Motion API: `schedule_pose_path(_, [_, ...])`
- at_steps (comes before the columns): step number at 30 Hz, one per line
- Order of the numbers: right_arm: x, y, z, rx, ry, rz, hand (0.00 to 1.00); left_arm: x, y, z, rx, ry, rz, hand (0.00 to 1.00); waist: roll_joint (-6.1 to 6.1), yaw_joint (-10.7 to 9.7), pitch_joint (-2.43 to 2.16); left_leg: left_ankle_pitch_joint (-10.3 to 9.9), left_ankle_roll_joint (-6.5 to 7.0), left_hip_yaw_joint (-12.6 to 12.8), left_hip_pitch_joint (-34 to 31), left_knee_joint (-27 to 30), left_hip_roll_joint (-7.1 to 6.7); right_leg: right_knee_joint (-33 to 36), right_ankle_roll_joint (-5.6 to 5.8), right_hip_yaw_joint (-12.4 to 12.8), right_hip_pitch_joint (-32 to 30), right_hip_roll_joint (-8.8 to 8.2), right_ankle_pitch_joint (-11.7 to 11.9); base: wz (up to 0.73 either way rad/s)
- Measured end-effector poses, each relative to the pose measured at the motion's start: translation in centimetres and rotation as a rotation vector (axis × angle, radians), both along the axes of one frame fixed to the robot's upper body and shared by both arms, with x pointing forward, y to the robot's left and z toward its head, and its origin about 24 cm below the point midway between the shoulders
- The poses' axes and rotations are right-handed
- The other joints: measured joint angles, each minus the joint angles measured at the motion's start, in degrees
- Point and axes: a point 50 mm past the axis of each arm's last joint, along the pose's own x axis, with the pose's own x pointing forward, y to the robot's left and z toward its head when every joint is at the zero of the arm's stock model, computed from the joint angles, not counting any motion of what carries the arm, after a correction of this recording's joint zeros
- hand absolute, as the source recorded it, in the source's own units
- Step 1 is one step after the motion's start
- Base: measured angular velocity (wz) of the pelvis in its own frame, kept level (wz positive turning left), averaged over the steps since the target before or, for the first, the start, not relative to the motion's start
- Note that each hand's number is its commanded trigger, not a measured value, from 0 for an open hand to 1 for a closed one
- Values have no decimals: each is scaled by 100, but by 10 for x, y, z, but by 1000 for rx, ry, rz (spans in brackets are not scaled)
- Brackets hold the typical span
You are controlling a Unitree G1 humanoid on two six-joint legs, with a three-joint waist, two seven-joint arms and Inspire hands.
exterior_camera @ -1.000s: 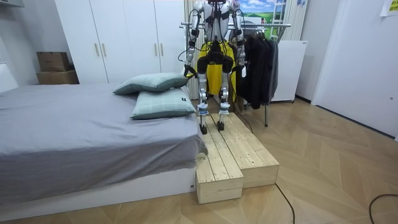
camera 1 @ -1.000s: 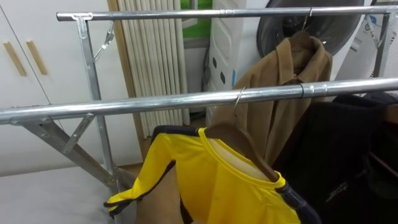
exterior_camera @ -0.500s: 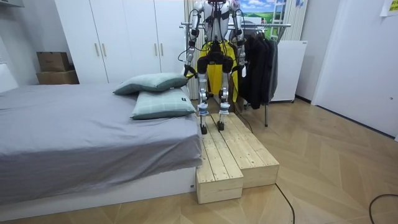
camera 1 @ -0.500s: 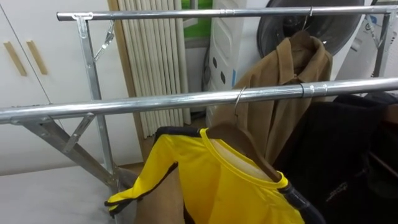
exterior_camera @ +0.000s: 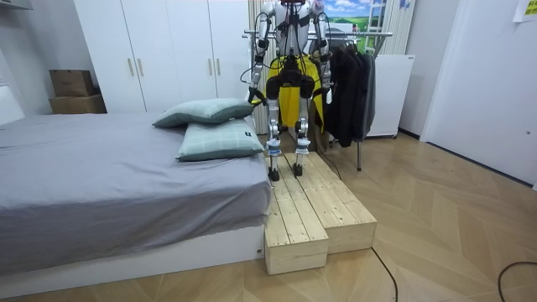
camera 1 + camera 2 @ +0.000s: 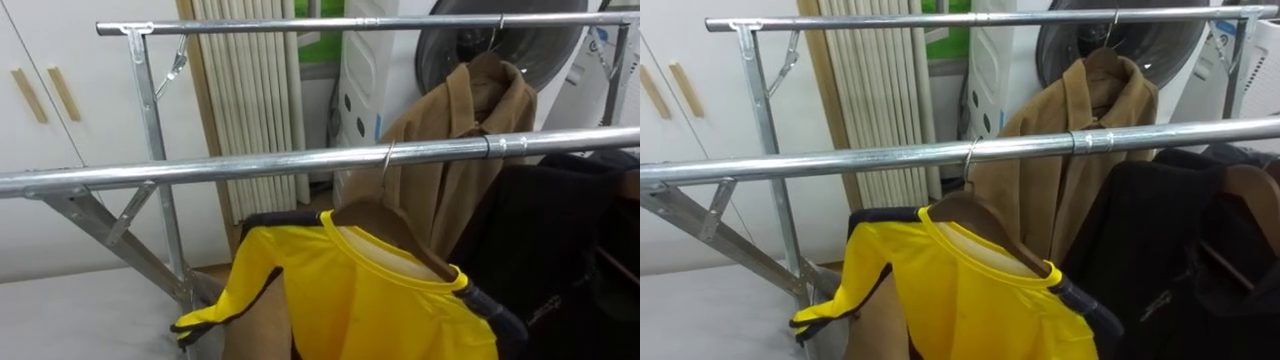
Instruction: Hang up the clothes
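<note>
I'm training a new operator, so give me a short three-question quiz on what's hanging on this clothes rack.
1. True or false: the yellow shirt hangs on a hanger from the near rail.
2. Which rail carries the brown coat? A) the near rail B) the far rail C) neither
3. Fill in: in the room view the robot stands on a wooden ____ beside the bed.
Key: 1 true; 2 B; 3 platform.
</note>
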Motion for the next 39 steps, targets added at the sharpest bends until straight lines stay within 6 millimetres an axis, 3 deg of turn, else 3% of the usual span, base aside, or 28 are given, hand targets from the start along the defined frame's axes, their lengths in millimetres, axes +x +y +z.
schedule_pose_path(6, [5, -5, 1, -17, 7, 88, 0, 6, 0, 1, 11, -35, -54, 0, 49, 117, -21, -32, -10, -431, -409, 317, 0, 8, -45, -588, 21, -120, -87, 46])
schedule_pose_path(7, [8, -7, 2, -24, 15, 127, 0, 10, 2, 2, 16, -48, -76, 0, 45, 137, -33, -31, -11, -565, -590, 480, -4, 32, -55, -811, 28, -161, -95, 98])
schedule_pose_path(9, [16, -12, 4, -49, 26, 200, 0, 20, 3, 4, 18, -86, -112, 0, 33, 171, -27, -18, -26, -595, -921, 720, -4, 67, -71, -1287, 20, -199, -140, 135])
schedule_pose_path(10, [21, -16, 5, -66, 32, 234, 0, 28, 3, 5, 16, -108, -131, 0, 10, 186, -22, 14, -43, -535, -1103, 750, 2, 65, -81, -1711, 30, -296, -209, 176])
schedule_pose_path(11, [29, -16, 6, -80, 28, 261, 0, 38, 5, 6, 16, -132, -147, 0, -62, 214, -19, 150, -31, -259, -1197, 779, 15, 33, -85, -2198, -16, -462, -290, 183])
schedule_pose_path(12, [32, -16, 6, -84, 23, 269, 0, 41, 7, 7, 18, -137, -152, 0, -168, 228, 7, 142, 10, 31, -1272, 937, 61, 24, -87, -2448, 2, -524, -342, 187])
schedule_pose_path(13, [37, -19, 7, -96, 16, 269, 0, 42, 10, 7, 21, -130, -182, 0, -103, 244, 0, -65, 156, 651, -1364, 1530, 307, 36, -81, -2873, 85, -542, -437, 188])
schedule_pose_path(14, [41, -19, 8, -101, 12, 259, 0, 41, 11, 7, 11, -120, -192, 0, -39, 270, 14, -295, 200, 1221, -1326, 2044, 563, 122, -75, -3283, 176, -543, -537, 221])
schedule_pose_path(15, [42, -17, 8, -96, 12, 252, 0, 38, 13, 7, 10, -105, -193, 0, -13, 291, 16, -469, 167, 1583, -1220, 2285, 765, 250, -68, -3694, 248, -560, -659, 181])
schedule_pose_path(16, [42, -17, 7, -91, 14, 245, 0, 38, 13, 7, 8, -103, -191, 0, -10, 298, 19, -544, 144, 1705, -1153, 2320, 813, 326, -56, -3890, 276, -578, -719, 183])
schedule_pose_path(17, [43, -17, 8, -85, 15, 234, 0, 34, 14, 7, 4, -89, -182, 0, -10, 297, 18, -659, 18, 1852, -1013, 2306, 862, 429, -16, -4298, 345, -626, -820, 148])
schedule_pose_path(18, [43, -17, 8, -83, 18, 228, 0, 32, 14, 6, 2, -82, -178, 0, -8, 298, 20, -694, -27, 1914, -945, 2281, 877, 467, 10, -4488, 378, -658, -855, 184])
schedule_pose_path(19, [43, -19, 8, -82, 21, 217, 0, 30, 14, 6, -2, -71, -174, 0, 5, 292, 13, -746, -61, 1988, -834, 2175, 867, 536, 67, -4857, 429, -718, -895, 175])
schedule_pose_path(20, [42, -22, 9, -81, 19, 196, 0, 29, 12, 5, -11, -64, -173, 0, 2, 282, 9, -757, -65, 1988, -749, 1924, 768, 671, 120, -5238, 446, -847, -958, 173])
schedule_pose_path(22, [40, -24, 9, -75, 17, 170, 0, 29, 9, 4, -21, -60, -175, 0, 13, 190, -3, -754, -63, 1968, -681, 1585, 603, 940, 238, -5756, 507, -1074, -1040, 165])
schedule_pose_path(23, [36, -24, 8, -65, 23, 151, 0, 28, 6, 3, -28, -53, -174, 0, 42, 152, -12, -741, -81, 1943, -695, 1331, 575, 1171, 297, -5848, 526, -1205, -1073, 151])
schedule_pose_path(24, [34, -23, 8, -59, 25, 140, 0, 27, 6, 3, -31, -48, -172, 0, 45, 148, -11, -734, -45, 1828, -711, 1283, 537, 1347, 299, -5640, 510, -1287, -1073, 150])
schedule_pose_path(26, [18, -16, 4, -21, 45, 80, 0, 33, 7, 2, -30, -51, -174, 0, -20, -20, 11, -604, 161, 948, -795, 1224, 285, 1788, 288, -3723, 350, -1385, -943, 186])
schedule_pose_path(27, [15, -16, 4, -13, 45, 54, 0, 34, 8, 3, -27, -49, -176, 0, -14, -77, 22, -574, 194, 748, -786, 1200, 234, 1879, 273, -3319, 264, -1359, -920, 180])
schedule_pose_path(28, [9, -15, 3, -8, 49, 33, 0, 33, 10, 3, -20, -47, -170, 0, -15, -120, -21, -521, 245, 390, -775, 1145, 147, 1845, 314, -2588, 167, -1221, -924, 138])
schedule_pose_path(29, [10, -12, 3, -2, 43, 30, 0, 34, 10, 3, -17, -51, -167, 0, -22, -136, -26, -457, 275, 107, -768, 1055, 75, 1581, 379, -2022, 86, -1028, -931, 128])
schedule_pose_path(30, [11, -11, 3, 1, 41, 28, 0, 35, 11, 3, -13, -52, -166, 0, -32, -152, -27, -418, 278, -55, -773, 1012, 65, 1404, 405, -1717, 26, -928, -904, 131])
schedule_pose_path(32, [6, -6, 1, 16, 48, 10, 0, 36, 13, 4, -6, -61, -148, 0, -128, -190, -16, -309, 269, -574, -783, 925, -26, 426, 575, -914, -8, -644, -255, 129])
schedule_pose_path(34, [2, -5, 0, 19, 58, 7, 0, 30, 13, 4, -2, -41, -141, 0, -101, -125, -64, -284, 217, -791, -753, 847, -59, 138, 527, -984, 234, -535, -121, 65])
schedule_pose_path(39, [9, -8, 2, 20, 44, 23, 0, 15, 11, 2, -7, 9, -132, 0, -1, 31, -40, -241, 156, -946, -637, 645, -53, -25, 512, -996, 429, -476, -117, 17])
